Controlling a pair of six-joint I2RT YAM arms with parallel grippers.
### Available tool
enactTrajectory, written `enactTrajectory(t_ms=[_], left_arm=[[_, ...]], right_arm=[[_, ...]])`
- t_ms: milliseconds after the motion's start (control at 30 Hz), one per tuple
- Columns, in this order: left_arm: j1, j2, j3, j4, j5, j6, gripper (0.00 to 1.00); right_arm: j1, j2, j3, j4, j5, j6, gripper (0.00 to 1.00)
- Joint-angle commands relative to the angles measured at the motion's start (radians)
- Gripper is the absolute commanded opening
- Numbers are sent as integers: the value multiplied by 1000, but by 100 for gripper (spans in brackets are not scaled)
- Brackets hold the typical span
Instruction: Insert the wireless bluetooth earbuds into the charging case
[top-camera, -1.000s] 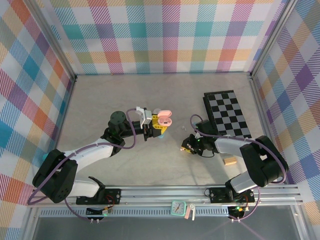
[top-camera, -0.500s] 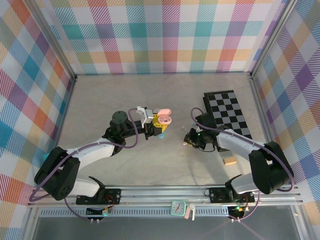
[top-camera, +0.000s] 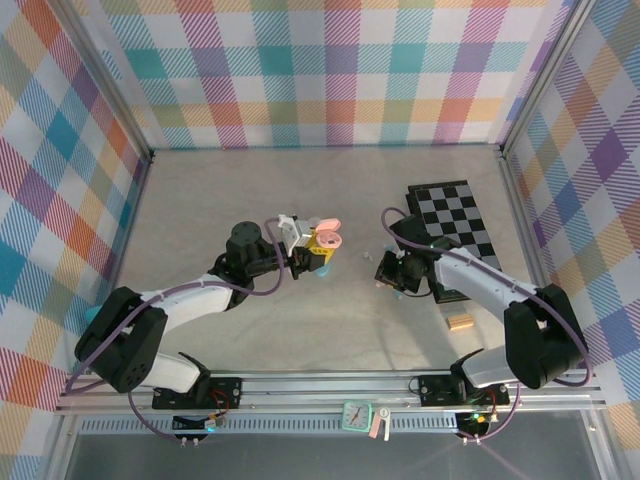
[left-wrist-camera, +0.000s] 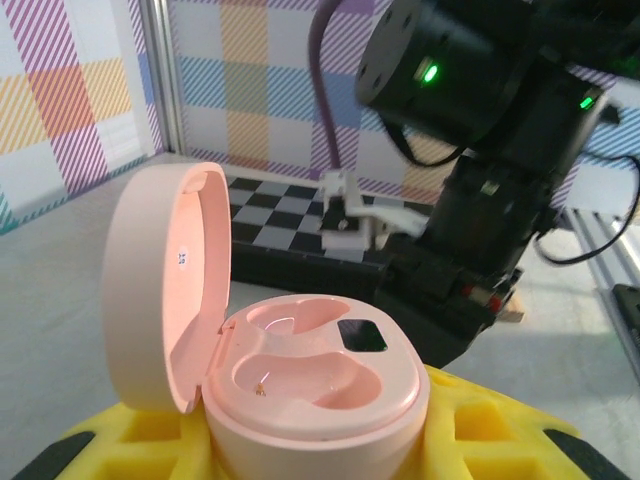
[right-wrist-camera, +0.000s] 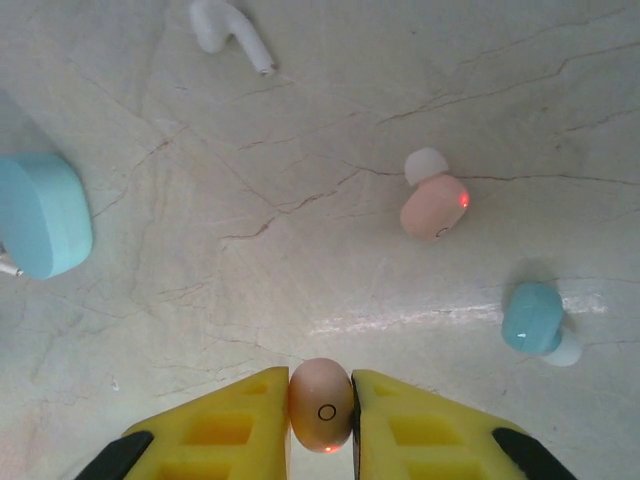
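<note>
Above the pale table (top-camera: 250, 330), my right claw (right-wrist-camera: 320, 420) pinches a pink earbud (right-wrist-camera: 321, 392). My left claw (top-camera: 316, 250) grips the open case (left-wrist-camera: 310, 385).

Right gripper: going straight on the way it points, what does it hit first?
Most likely bare table; the held pink earbud in the right gripper would touch first. A loose pink earbud lies right of that line, a white earbud left. Depth unclear.
</note>
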Motion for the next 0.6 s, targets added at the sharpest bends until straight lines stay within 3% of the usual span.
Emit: enactTrajectory(t_ms=[0, 567], left_arm=[[11, 38, 33, 8, -10, 40, 30], [10, 127, 41, 101, -15, 63, 29]], right_arm=[[18, -62, 59, 5, 4, -59, 22], [136, -110, 255, 147, -67, -169, 21]])
